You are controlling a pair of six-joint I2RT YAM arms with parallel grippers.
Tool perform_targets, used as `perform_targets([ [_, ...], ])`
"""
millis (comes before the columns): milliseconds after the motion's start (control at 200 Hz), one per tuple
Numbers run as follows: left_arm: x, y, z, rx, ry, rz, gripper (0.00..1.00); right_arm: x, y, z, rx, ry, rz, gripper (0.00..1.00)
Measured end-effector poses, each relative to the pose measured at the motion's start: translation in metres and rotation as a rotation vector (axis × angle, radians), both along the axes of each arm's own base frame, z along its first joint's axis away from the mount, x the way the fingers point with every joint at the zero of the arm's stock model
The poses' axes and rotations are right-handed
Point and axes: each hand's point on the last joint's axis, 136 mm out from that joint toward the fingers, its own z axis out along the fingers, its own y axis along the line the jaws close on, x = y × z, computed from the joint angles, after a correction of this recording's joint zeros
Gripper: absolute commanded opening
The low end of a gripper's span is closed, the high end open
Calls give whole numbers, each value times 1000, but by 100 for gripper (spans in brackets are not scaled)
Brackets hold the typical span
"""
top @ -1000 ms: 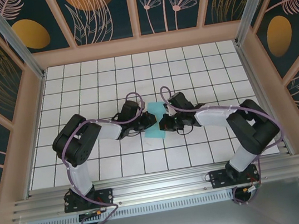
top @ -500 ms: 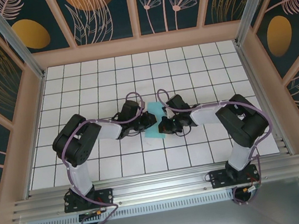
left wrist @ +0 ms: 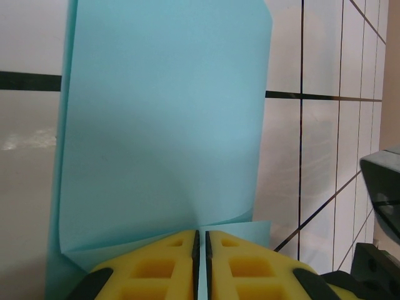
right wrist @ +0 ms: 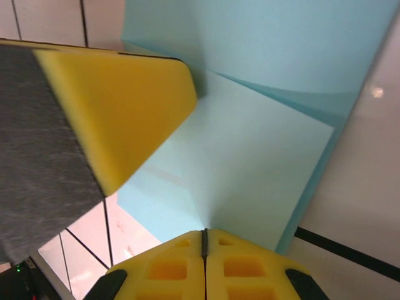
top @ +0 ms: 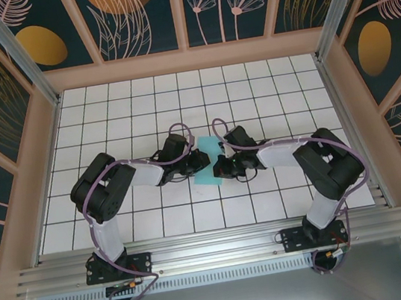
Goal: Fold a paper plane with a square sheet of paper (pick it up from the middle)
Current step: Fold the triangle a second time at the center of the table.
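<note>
Paper (left wrist: 162,112) between both pairs of jaws

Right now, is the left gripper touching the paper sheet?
Touching. In the left wrist view, the left gripper is part open around the near edge of the paper sheet, which sits between its jaws.

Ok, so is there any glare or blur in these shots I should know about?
Left wrist view: a soft glare patch on the white table left of the square sheet of paper. Right wrist view: the big yellow pad at left looks out of focus. Top external view: evenly lit, sharp.
</note>
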Motion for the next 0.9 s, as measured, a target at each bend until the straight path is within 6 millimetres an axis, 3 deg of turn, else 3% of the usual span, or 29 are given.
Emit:
perform_targets([
  [145, 0, 0, 0, 2, 2, 0, 16, 2, 4, 4, 23, -9, 3, 7],
  [300, 0, 0, 0, 5, 3, 1, 16, 1, 2, -11, 10, 12, 0, 7],
  [440, 0, 0, 0, 8, -2, 1, 16, 2, 2, -11, 22, 11, -4, 7],
  [616, 0, 0, 0, 11, -4, -1, 16, 2, 2, -7, 27, 12, -14, 8],
  [791, 0, 1, -1, 17, -2, -3, 16, 0, 5, 9, 68, -2, -9, 8],
  [896, 0, 0, -1, 21, 0, -2, 16, -6, 2, 3, 64, 16, -7, 8],
])
